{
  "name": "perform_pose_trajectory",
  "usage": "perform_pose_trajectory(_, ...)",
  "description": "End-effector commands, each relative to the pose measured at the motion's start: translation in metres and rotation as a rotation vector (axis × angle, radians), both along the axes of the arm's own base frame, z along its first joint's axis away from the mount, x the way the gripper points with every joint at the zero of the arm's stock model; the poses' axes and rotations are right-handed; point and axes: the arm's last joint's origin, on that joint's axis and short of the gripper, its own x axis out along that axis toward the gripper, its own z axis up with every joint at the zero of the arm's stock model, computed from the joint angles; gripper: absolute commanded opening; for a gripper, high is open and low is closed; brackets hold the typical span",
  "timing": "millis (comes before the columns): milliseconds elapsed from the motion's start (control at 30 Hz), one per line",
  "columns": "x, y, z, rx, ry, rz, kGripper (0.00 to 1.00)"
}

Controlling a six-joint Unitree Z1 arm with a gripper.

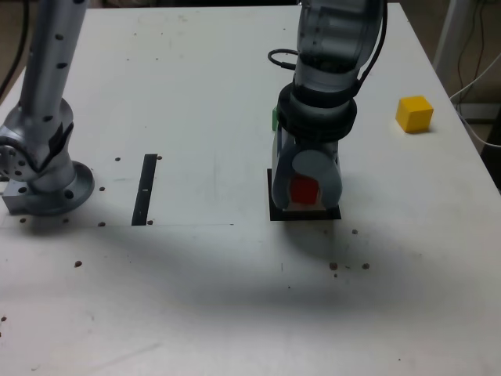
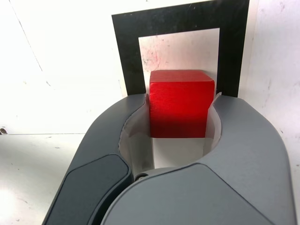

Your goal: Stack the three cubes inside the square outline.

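On the white worktop (image 1: 196, 298), the gripper (image 1: 305, 192) points down over the black square outline (image 1: 275, 211), its jaws shut on the red cube (image 1: 304, 190). A sliver of the green cube (image 1: 275, 119) shows at the arm's side toward the exterior view's left. The yellow cube (image 1: 414, 113) sits well apart toward the exterior view's right, and a thin black bar (image 1: 145, 189) lies toward the left, near the arm's base (image 1: 47, 184).

The exterior view looks down at an angle from beyond the table's (image 1: 196, 313) near edge, facing the far edge, and takes in most of the tabletop. The wrist view sits just behind the hand (image 2: 180, 105), facing steeply down at the table from close range. Both views share the hand (image 1: 307, 192), the red cube (image 1: 304, 190) (image 2: 180, 103) and the square outline (image 1: 274, 210) (image 2: 126, 47).
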Motion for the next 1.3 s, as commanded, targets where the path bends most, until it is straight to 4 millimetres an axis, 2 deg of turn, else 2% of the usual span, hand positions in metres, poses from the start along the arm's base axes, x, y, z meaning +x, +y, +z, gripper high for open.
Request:
perform_pose_trajectory(0, 0.001, 0.003, -0.004, 0.002, 0.009, 0.001, 0.60)
perform_pose_trajectory(100, 0.000, 0.005, -0.007, 0.003, 0.014, 0.000, 0.89)
perform_pose_trajectory(133, 0.000, 0.006, -0.007, 0.003, 0.015, 0.000, 0.95)
perform_pose_trajectory(200, 0.000, 0.007, -0.007, 0.004, 0.017, 0.002, 0.99)
perform_pose_trajectory(567, -0.006, 0.009, -0.001, 0.014, 0.008, 0.004, 0.99)
perform_pose_trajectory(900, -0.021, 0.032, 0.032, 0.092, 0.004, 0.037, 0.99)
perform_pose_trajectory(1267, 0.005, 0.058, 0.062, 0.100, 0.004, -0.029, 0.99)
